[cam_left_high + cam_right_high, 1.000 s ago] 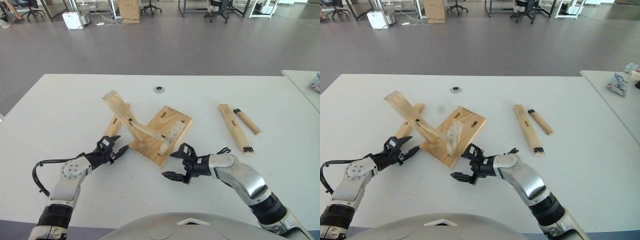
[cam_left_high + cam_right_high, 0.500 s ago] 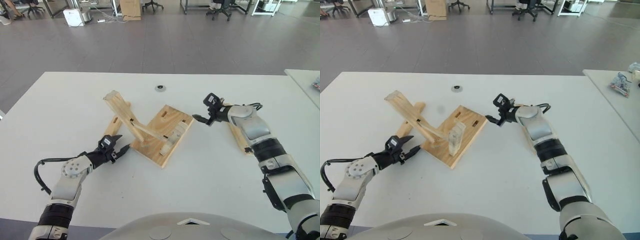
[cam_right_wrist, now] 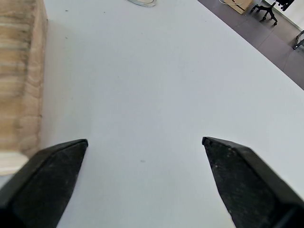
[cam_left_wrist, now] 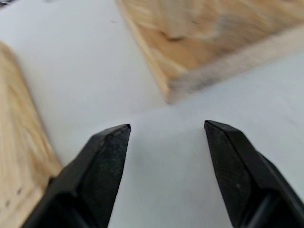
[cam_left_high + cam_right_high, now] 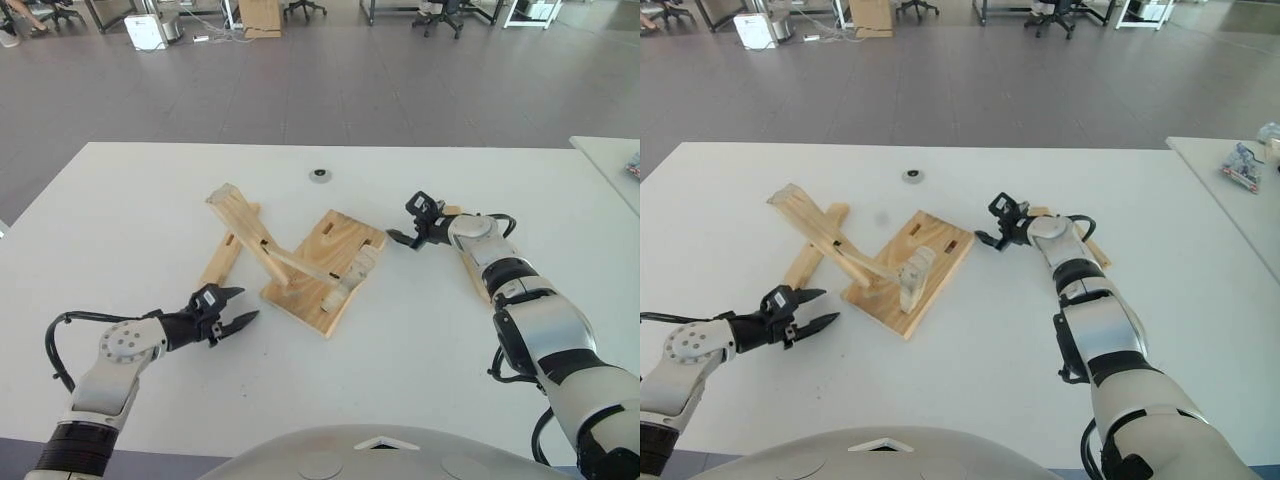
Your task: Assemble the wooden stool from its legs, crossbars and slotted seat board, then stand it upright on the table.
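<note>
Seat board [image 5: 340, 250] lies flat on the table [image 5: 120, 200], a tilted leg frame [image 5: 250, 232] resting on it. Left gripper [image 5: 248, 304] – fingers spread, empty – sits near the board's left corner. Right gripper [image 5: 394, 238], likewise spread, is just beside its right corner.

One slotted seat board [image 5: 318, 262] sits on one worktop [image 5: 120, 200]. On or against the board are one long tilted leg, one thin crossbar [image 5: 305, 265] and one short post [image 5: 360, 264]; left of the board is one long flat leg. Right of the board are two partly covered pieces, a long stick [image 5: 477, 275] and a short stick [image 5: 1096, 251]. Beyond the board is one small round disc [image 5: 319, 177]. There are two end effectors, the left end effector [image 5: 243, 303] and the right end effector [image 5: 400, 224].
</note>
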You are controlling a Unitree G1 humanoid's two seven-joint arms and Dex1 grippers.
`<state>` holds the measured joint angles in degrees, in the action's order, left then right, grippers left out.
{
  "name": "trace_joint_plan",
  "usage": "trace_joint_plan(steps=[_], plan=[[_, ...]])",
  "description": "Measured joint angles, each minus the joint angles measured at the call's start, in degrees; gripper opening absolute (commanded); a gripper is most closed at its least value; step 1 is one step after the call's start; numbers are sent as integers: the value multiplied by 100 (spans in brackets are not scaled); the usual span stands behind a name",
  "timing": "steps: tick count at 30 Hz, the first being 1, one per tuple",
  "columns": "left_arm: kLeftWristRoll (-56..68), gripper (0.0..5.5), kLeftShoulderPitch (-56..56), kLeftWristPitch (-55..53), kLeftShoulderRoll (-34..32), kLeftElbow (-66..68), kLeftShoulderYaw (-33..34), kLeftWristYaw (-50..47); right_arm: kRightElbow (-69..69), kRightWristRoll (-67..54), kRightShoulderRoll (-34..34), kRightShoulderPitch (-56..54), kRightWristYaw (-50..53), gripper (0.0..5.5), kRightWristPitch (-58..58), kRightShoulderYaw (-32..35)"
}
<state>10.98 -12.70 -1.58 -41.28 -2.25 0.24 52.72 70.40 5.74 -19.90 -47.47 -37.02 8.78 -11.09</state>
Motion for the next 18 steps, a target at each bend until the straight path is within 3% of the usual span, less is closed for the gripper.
trace_joint_plan(steps=[4,6,11,14,18], plan=[[-7,287,101,60,-412,123,15,454,81,-78,32,15,-374,451,128,209],[-50,287,518,-20,-103,254,-260,383,77,-145,44,75,-804,451,242,322],[-246,287,1600,-58,744,1193,-624,104,81,-160,-191,92,-792,451,345,578],[-274,287,1734,81,1019,1334,-801,39,-22,-199,68,129,-1796,451,428,460],[-270,287,1743,173,972,1424,-759,38,-1410,-319,-143,897,-3316,451,365,121]])
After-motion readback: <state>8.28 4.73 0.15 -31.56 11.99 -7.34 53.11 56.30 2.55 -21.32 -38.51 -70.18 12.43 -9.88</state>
